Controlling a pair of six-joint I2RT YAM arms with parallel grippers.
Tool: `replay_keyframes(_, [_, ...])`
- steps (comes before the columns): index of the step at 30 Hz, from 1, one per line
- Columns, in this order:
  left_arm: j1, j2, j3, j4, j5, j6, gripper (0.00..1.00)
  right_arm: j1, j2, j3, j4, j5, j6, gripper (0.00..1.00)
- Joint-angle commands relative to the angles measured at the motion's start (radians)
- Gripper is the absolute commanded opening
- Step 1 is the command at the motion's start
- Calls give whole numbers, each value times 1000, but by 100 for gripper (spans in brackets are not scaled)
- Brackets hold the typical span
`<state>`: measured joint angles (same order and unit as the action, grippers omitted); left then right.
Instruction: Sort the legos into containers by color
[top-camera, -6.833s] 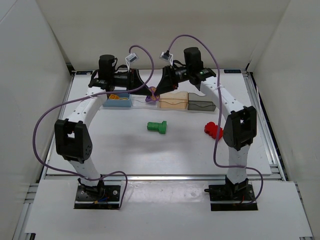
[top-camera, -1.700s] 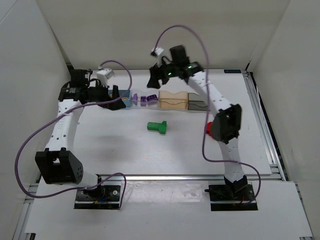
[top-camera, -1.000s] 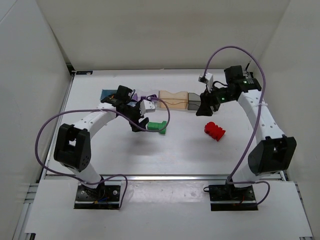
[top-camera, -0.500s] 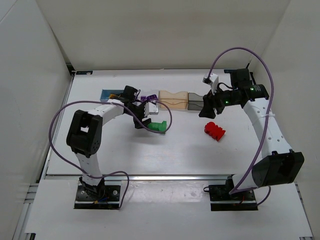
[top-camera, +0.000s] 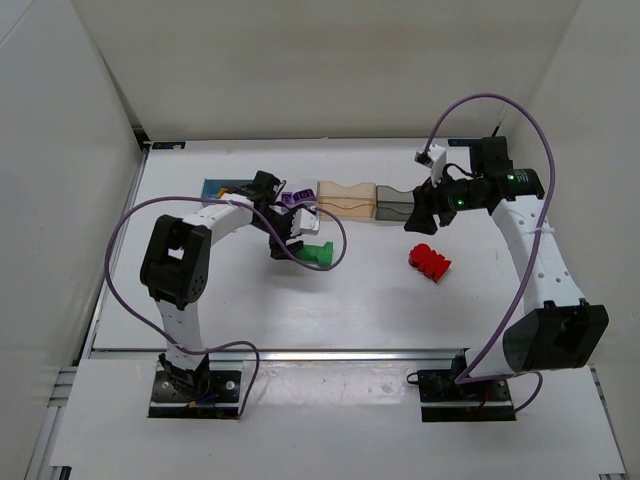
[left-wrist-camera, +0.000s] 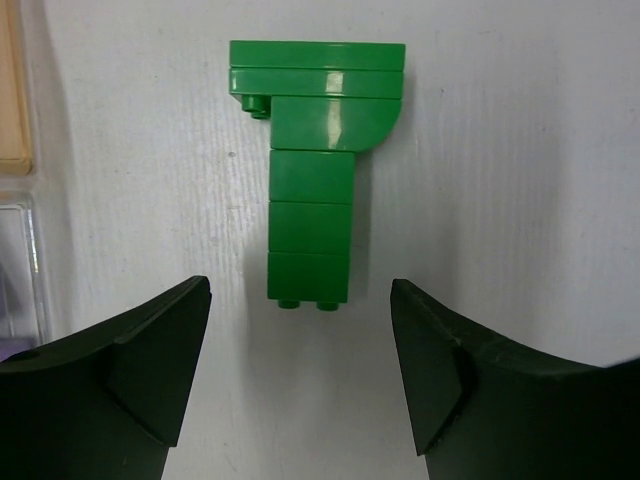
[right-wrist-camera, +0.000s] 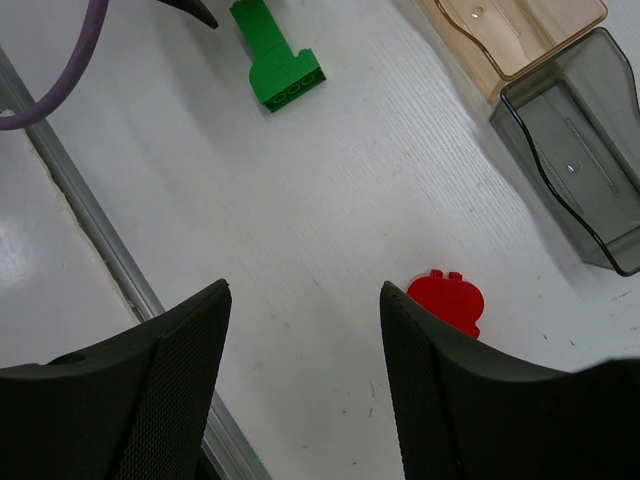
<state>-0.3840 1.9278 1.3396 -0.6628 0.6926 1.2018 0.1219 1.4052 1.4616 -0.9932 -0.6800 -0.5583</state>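
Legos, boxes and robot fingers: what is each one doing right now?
green lego: lying flat on the table, loose.
red lego: on the table, loose.
purple lego: inside the clear box.
orange box: empty.
grey box: empty.
left fingers: open, flanking the green lego's near end, not touching.
right fingers: open, holding nothing.

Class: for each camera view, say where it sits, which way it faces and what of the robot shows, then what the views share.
Top external: above and behind the bases, facing down on the table; both arms show.
Left wrist: on the left arm, facing down at the green lego; the open left fingers show.
Right wrist: on the right arm, facing down at the red lego and grey container; the open right fingers show.
Shared: the green lego appears in all three.
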Motion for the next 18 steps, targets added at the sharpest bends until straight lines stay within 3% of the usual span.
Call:
replay_keyframes(1, [-9, -18, 24, -64, 58, 48, 82, -13, 5, 6, 16, -20, 1, 66])
replay_keyframes(13, [-50, 7, 29, -47, 16, 2, 75, -13, 28, 2, 34, -29, 6, 65])
replay_keyframes(18, [-62, 28, 47, -32, -22, -34, 64, -15, 37, -1, 51, -32, 20, 65])
